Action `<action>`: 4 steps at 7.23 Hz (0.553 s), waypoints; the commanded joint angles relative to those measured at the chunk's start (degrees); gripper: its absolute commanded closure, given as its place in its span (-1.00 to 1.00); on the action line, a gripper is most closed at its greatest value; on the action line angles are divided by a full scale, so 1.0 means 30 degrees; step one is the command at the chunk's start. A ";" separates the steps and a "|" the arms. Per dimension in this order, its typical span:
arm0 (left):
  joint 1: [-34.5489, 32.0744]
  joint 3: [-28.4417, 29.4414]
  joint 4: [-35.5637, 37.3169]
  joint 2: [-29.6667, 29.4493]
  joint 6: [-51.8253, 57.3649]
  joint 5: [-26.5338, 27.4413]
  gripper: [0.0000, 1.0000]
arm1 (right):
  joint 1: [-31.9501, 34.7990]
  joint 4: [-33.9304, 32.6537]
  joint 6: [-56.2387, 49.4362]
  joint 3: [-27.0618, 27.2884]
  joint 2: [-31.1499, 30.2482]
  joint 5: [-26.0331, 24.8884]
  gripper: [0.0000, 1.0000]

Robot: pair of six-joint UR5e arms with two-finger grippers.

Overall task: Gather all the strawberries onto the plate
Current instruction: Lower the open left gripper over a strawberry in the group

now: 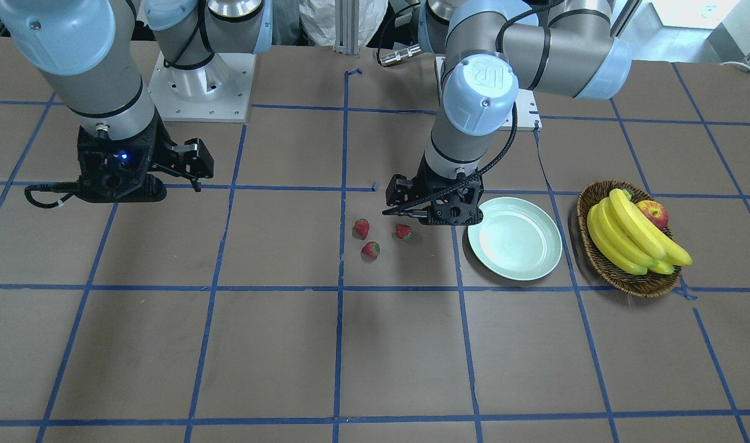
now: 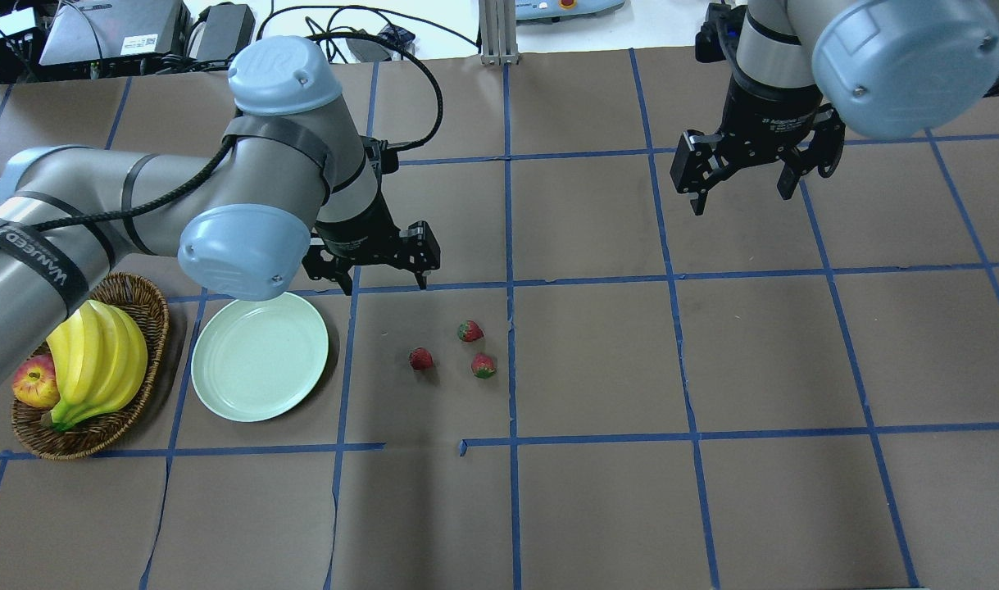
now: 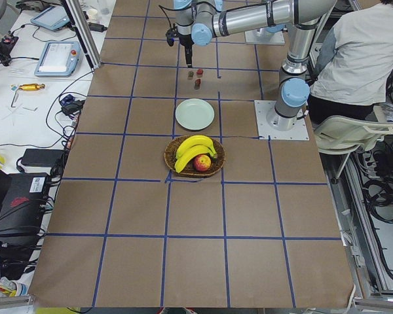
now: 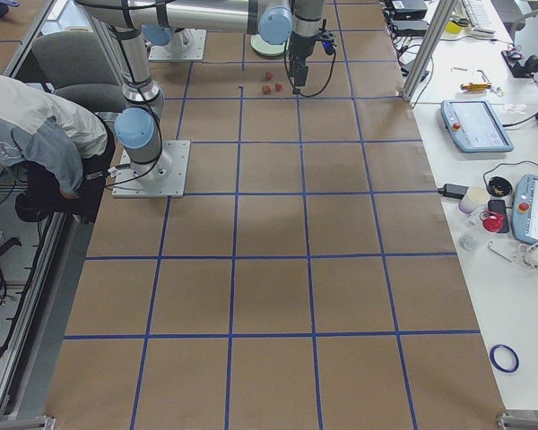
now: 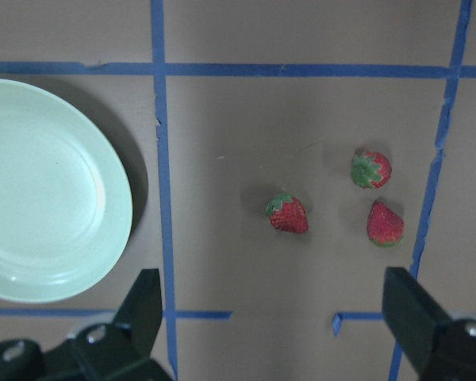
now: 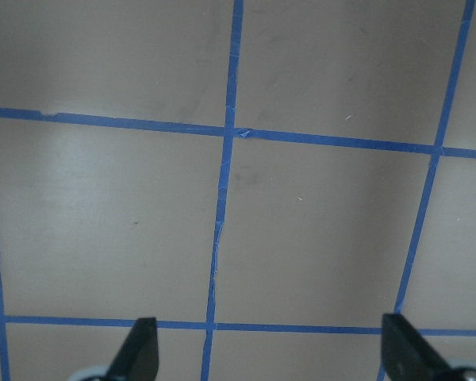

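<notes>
Three small red strawberries lie on the table: one (image 2: 420, 358) nearest the plate, one (image 2: 469, 331) farther back, one (image 2: 483, 365) to the right. They also show in the left wrist view (image 5: 289, 213), (image 5: 370, 169), (image 5: 385, 223). The pale mint-green plate (image 2: 259, 356) lies empty to their left, also seen in the left wrist view (image 5: 47, 190). My left gripper (image 2: 372, 266) is open and empty, hovering above the table just beyond the plate and strawberries. My right gripper (image 2: 745, 176) is open and empty, high over the far right of the table.
A brown wicker basket (image 2: 151, 315) holding bananas (image 2: 97, 360) and a red-yellow apple (image 2: 34, 382) stands left of the plate. Blue tape lines grid the brown table. A person sits by the robot base in the side views (image 3: 360, 52).
</notes>
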 commanded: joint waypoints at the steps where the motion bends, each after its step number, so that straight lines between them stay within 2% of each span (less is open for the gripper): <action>1: -0.0060 -0.0600 0.0425 -0.0442 -0.1177 -0.0587 -1.00 | -0.0022 0.0004 -0.0002 0.0010 -0.0133 0.0249 -1.00; 4: -0.0060 -0.0952 0.0744 -0.1464 -0.2060 -0.0557 -1.00 | 0.0007 0.0003 0.0319 0.0010 -0.0456 0.0659 -1.00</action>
